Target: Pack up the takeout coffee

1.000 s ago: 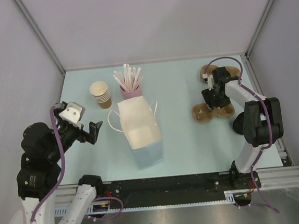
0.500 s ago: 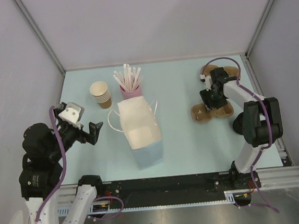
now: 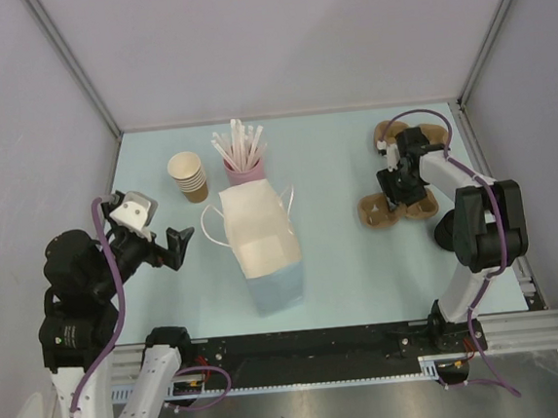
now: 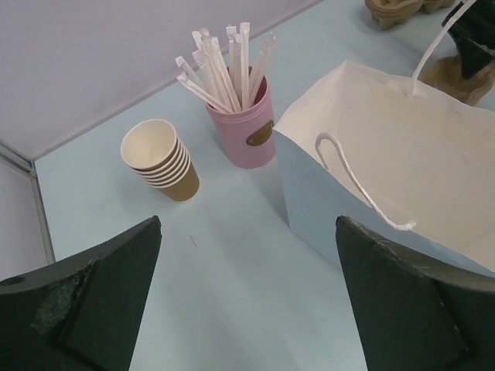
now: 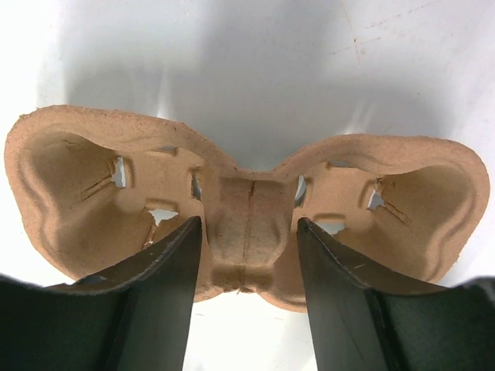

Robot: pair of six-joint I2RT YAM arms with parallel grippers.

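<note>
The takeout coffee is out of view in every frame. My right gripper (image 3: 394,187) is down over a brown pulp cup carrier (image 3: 377,210) at the right of the table. In the right wrist view its fingers (image 5: 166,263) straddle the raised middle ridge of the carrier (image 5: 77,178), with a thin gap on each side. My left gripper (image 3: 172,246) hovers wide open at the left and holds nothing. It faces the open white paper bag (image 3: 260,232). In the left wrist view the bag (image 4: 387,154) stands upright to the right of the gripper (image 4: 249,224).
A pink cup of white straws (image 3: 243,166) and a stack of tan lidless cups (image 3: 188,175) stand behind the bag. The left wrist view also shows the pink cup (image 4: 244,131) and the tan cups (image 4: 158,158). A second pulp carrier (image 3: 431,133) lies at the back right near the frame post.
The right gripper's jaws have narrowed around the carrier's middle ridge, and the wrist shifted slightly. The left arm has barely moved.
</note>
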